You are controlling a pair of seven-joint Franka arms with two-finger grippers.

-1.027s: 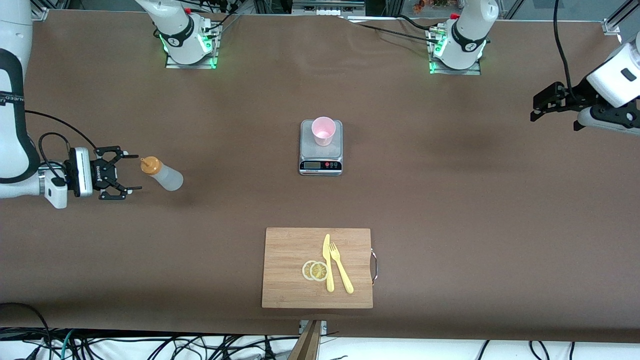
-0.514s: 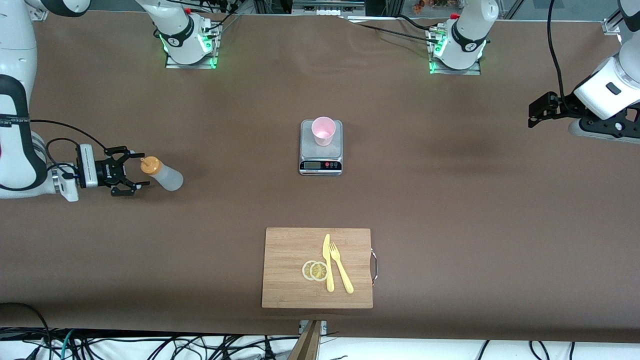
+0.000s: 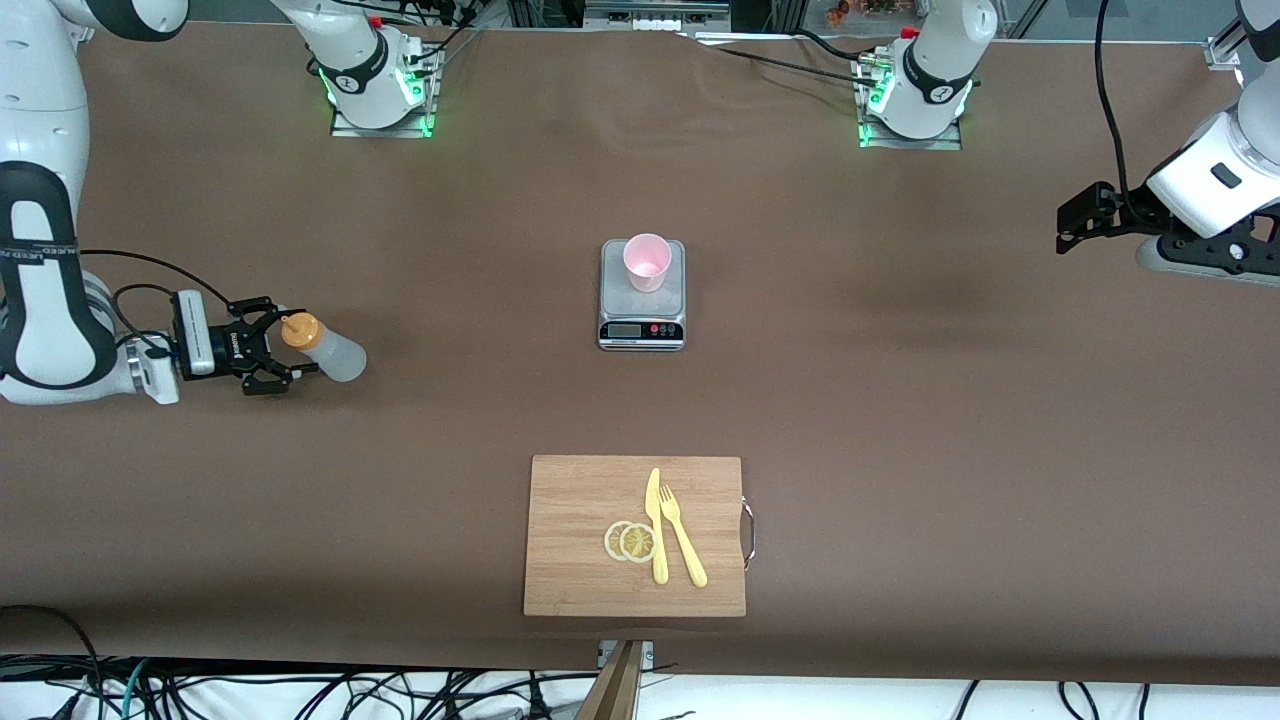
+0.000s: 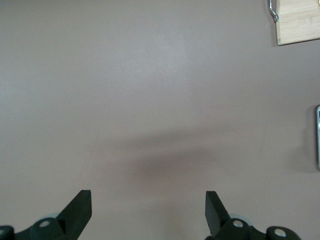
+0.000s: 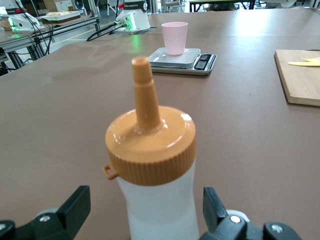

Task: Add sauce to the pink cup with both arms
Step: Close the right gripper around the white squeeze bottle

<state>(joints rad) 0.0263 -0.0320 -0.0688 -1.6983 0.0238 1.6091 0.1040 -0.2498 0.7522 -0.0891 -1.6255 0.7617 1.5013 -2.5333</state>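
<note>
Sauce (image 3: 325, 348) stood upright on the worktop (image 3: 900, 400) toward the right arm's end, between the right gripper's (image 3: 285, 347) open jaws, untouched. Pink cup (image 3: 647, 262) sat on the scale (image 3: 642, 296); the left gripper (image 4: 148, 212) waited with jaws open over bare worktop.

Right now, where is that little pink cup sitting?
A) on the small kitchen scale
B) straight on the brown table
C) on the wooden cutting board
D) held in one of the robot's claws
A: the pink cup stands upright on the platform of the scale at mid-table, farther from the front camera than the cutting board, with neither gripper touching it.
</note>
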